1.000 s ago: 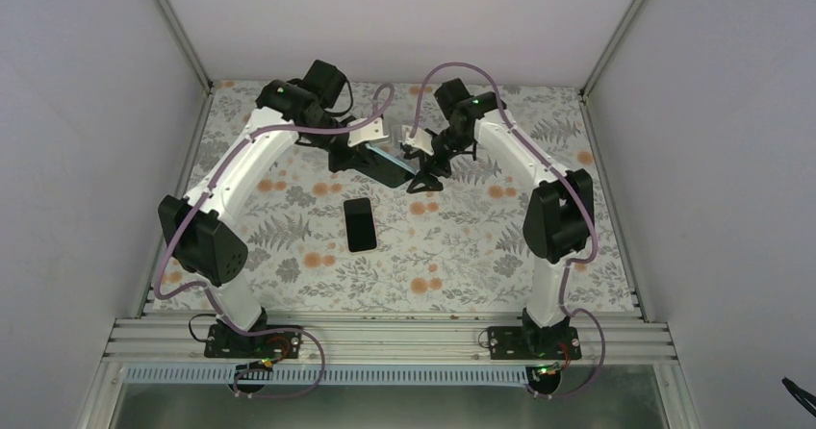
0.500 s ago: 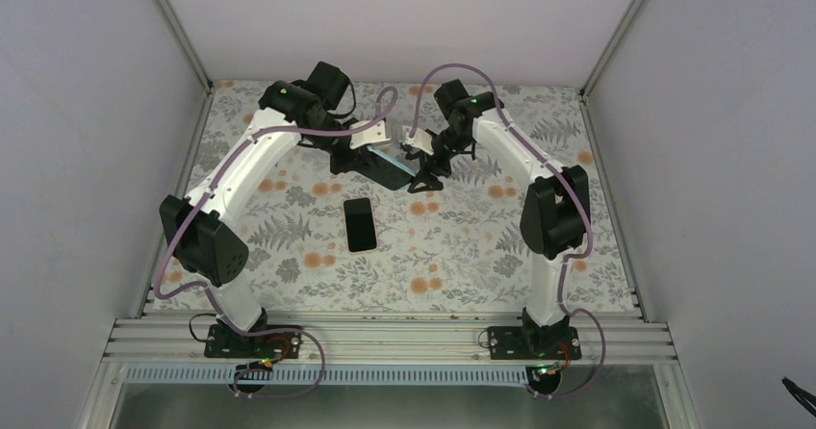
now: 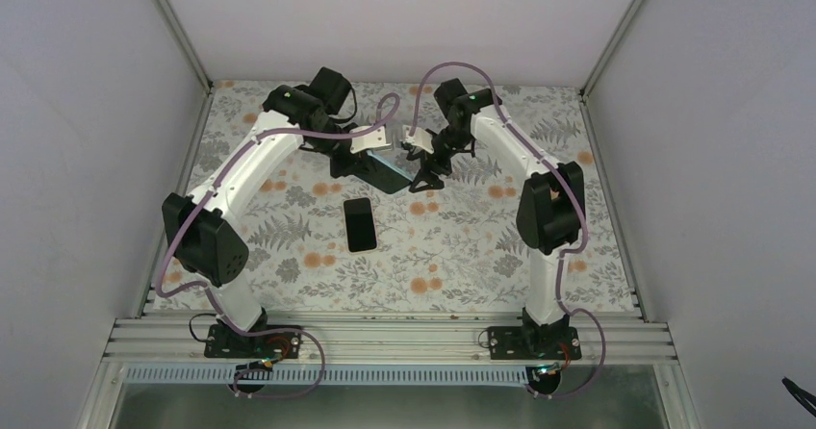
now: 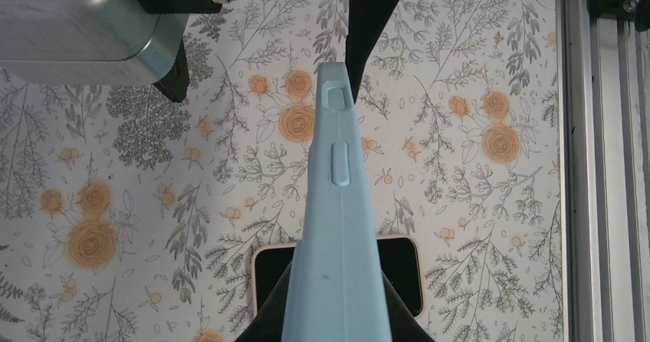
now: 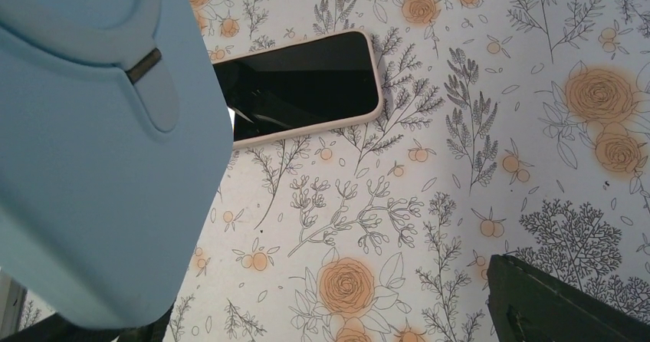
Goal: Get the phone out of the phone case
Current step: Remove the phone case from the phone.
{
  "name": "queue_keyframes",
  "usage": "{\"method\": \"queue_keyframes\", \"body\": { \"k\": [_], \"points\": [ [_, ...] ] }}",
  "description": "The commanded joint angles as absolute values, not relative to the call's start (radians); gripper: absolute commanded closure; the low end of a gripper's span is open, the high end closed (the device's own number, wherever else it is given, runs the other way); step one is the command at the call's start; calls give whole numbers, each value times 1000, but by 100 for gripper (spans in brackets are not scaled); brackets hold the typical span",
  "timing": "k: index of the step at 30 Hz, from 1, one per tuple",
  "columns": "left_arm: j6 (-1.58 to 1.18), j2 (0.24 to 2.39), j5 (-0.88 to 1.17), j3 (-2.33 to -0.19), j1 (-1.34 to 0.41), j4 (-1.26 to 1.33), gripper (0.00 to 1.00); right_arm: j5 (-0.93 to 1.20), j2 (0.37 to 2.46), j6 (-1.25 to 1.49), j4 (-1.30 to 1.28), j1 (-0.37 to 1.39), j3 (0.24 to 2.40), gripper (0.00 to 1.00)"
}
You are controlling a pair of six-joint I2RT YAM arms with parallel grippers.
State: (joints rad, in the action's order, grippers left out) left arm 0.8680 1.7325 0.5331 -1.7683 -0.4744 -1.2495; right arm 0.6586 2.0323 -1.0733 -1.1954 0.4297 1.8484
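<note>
One phone (image 3: 361, 224) lies flat, long axis near-to-far.

Flat table under a white printed covering (image 3: 462, 256), grey ferns and orange flowers. Plain pale lilac-grey walls (image 3: 385, 15) on three sides. Slim aluminium corner posts (image 3: 178, 27). Ribbed aluminium rail (image 3: 385, 338) along near edge. Light soft, even.

A robotics lab cell, by every sign. Boxed in on three sides by plain pale panels (image 3: 87, 160) set in bare aluminium posts (image 3: 178, 27). Floored with a flower-print cloth (image 3: 462, 256) as a work surface. Fronted by a slotted aluminium rail (image 3: 385, 338) with two arm bases (image 3: 252, 340) bolted on, with purple cables (image 3: 452, 68) looped along white links (image 3: 245, 164) and small wired boards (image 3: 255, 366) hanging beneath.
</note>
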Motion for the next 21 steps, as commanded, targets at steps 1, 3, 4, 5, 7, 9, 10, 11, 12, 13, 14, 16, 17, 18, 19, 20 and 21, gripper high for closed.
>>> {"method": "queue_keyframes", "body": {
  "k": [1,3,4,5,7,9,10,11,12,13,14,16,17,18,19,20,21],
  "points": [
    [884,1690,598,-1786,-489,-1285,98,622,2046,-1065,-1160,420,1880,0],
    [893,1691,614,-1798,-490,-1306,98,596,2055,-1051,-1144,420,1891,0],
    [894,1691,620,-1800,-492,-1317,98,580,2063,-1046,-1132,419,1900,0],
    [895,1689,623,-1802,-496,-1325,98,557,2070,-1033,-1118,417,1910,0],
    [894,1687,626,-1812,-507,-1341,98,543,2098,-1029,-1121,408,1947,0],
    [884,1684,629,-1830,-527,-1355,98,540,2132,-1027,-1141,401,2006,0],
    [878,1680,630,-1836,-544,-1356,98,534,2147,-1016,-1145,397,2037,0],
    [875,1673,633,-1839,-556,-1356,98,523,2163,-1007,-1145,396,2063,0],
    [873,1666,633,-1837,-566,-1356,98,512,2176,-1002,-1141,394,2086,0],
    [873,1660,633,-1835,-571,-1356,98,500,2185,-997,-1139,391,2103,0],
    [872,1655,628,-1833,-575,-1356,98,489,2191,-996,-1135,387,2119,0],
    [871,1646,611,-1821,-575,-1356,98,472,2198,-996,-1128,375,2134,0],
    [872,1641,604,-1812,-576,-1356,98,462,2198,-990,-1117,365,2139,0],
    [875,1636,601,-1805,-575,-1356,98,453,2198,-982,-1104,357,2142,0],
    [877,1631,600,-1798,-575,-1357,98,437,2201,-972,-1092,346,2145,0],
    [877,1628,599,-1793,-576,-1355,98,428,2201,-970,-1089,339,2147,0],
    [876,1627,593,-1787,-575,-1347,98,432,2200,-972,-1093,332,2149,0]
  ]
}}
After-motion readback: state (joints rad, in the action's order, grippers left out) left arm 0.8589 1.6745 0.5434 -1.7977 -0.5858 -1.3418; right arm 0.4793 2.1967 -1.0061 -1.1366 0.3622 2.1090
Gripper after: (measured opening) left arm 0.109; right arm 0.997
